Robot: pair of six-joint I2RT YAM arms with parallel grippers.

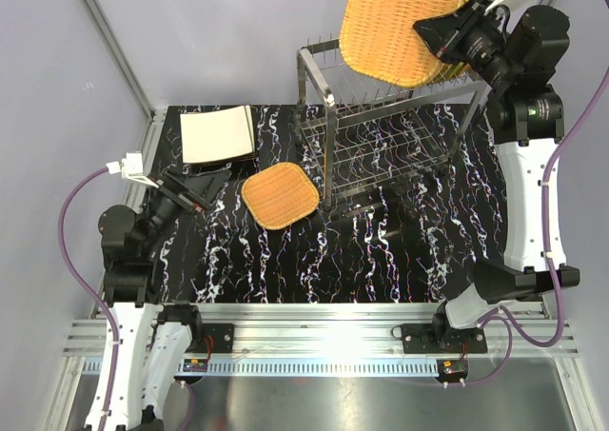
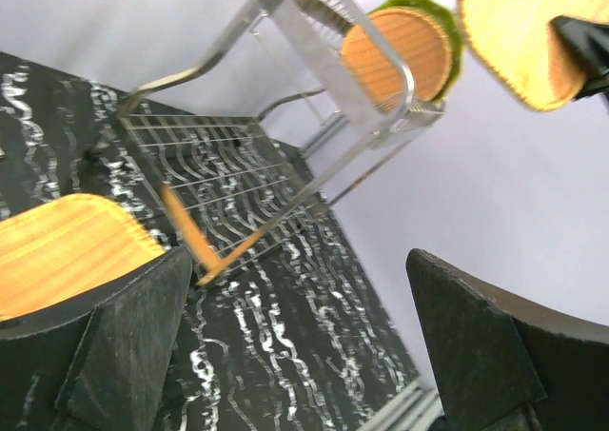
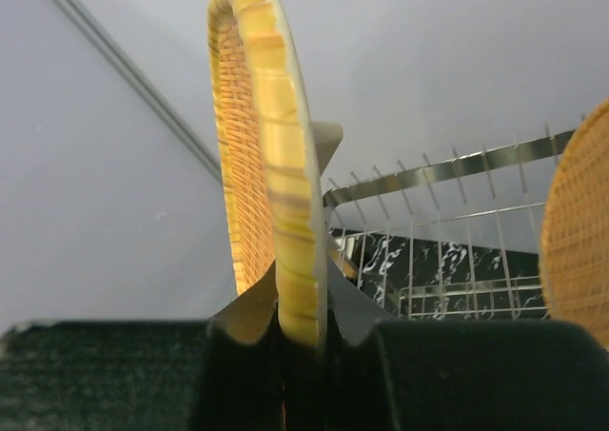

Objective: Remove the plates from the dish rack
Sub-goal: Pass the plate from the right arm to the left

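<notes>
We note right gripper (image 3: 300, 322) clamped on rim of large woven plate (image 1: 400, 22), held high over dish rack (image 1: 381, 136); plate's top edge cut off in overhead view. Left gripper (image 1: 205, 186) fingers wide apart, empty, raised beside small woven plate (image 1: 279, 195) lying on table (image 1: 400, 250). Cream plates (image 1: 217, 134) stacked far left. Round woven plate (image 2: 395, 55) on rack's upper tier; green plate (image 2: 453, 33) behind it, mostly hidden.

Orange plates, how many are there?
3: a big plate in the right gripper above the rack, a small plate flat on the table, a round plate standing in the rack. Others may be hidden.
</notes>
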